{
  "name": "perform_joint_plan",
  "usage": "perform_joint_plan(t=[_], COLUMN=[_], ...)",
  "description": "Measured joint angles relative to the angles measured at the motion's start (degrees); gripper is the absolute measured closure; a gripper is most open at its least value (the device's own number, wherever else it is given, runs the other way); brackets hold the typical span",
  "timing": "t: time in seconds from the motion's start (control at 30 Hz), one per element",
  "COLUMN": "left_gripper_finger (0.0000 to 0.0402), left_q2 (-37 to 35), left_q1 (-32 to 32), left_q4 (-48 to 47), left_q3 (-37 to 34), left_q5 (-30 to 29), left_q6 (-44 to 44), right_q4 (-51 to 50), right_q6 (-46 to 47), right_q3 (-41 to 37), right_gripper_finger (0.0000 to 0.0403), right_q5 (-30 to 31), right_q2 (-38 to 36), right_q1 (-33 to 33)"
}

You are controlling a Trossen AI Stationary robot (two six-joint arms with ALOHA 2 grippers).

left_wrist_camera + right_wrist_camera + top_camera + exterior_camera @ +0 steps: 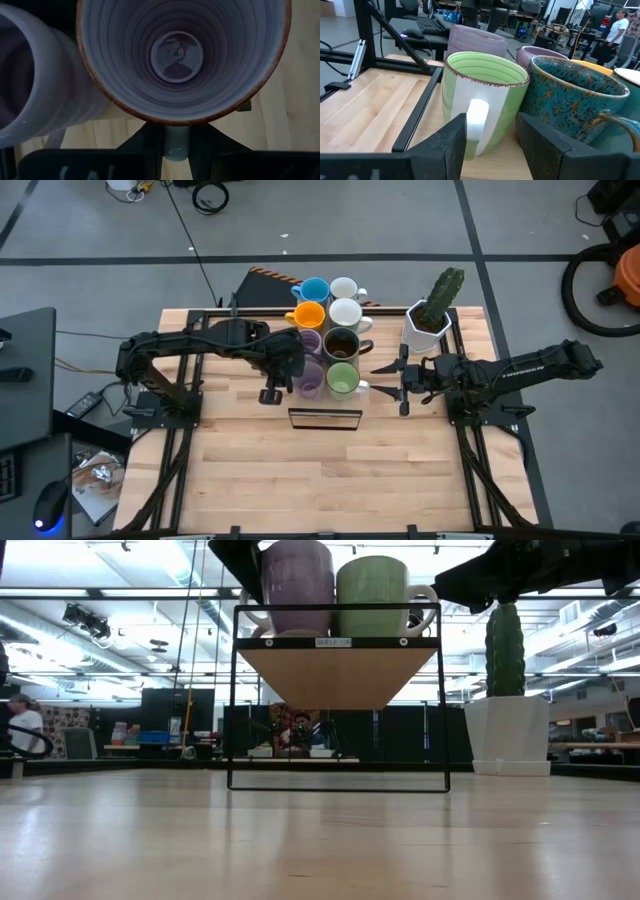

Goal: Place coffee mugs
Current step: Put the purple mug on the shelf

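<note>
**Eight mugs on the rack, a gripper at each side**

Eight mugs stand in two rows on a black wire rack (325, 418) with a wooden shelf, on the wooden surface (330, 480). From above they count as one light blue mug (314, 289), two white mugs (344, 288), one orange mug (308, 314), one dark brown mug (341, 343), two lavender mugs (310, 342) and one green mug (342, 379). One white pot with a cactus (430, 320) stands beside the rack.

The left gripper (272, 385) is at the lavender side of the rack. Its wrist view looks straight down into a lavender mug (182, 55), whose handle (176, 142) lies between the dark fingers (135, 150); whether they clench it I cannot tell. The second lavender mug (35, 90) is just beside it.

The right gripper (402, 385) is just beside the green mug. Its fingers (447, 145) are spread apart, the white handle (477, 122) of the green mug (485, 100) between them without touching.

Only the right wrist view shows the brown mug's speckled teal outside (575, 87). Only the low view shows the shelf raised clear of the surface, the lavender mug (297, 585) and green mug (375, 595) standing at its front edge.
</note>
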Motion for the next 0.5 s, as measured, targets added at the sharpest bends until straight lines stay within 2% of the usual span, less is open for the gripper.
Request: perform_joint_plan(t=[0.5], left_gripper_finger=[0.0339], left_q2=[1.81], left_q1=[-0.44], left_q4=[-1.21], left_q3=[-0.24], left_q5=[-1.6], left_q6=[-2.13], right_q4=[0.29], right_q6=[0.0], right_q3=[0.0], right_gripper_finger=[0.0222], right_q5=[-0.11], right_q2=[0.02], right_q1=[0.41])
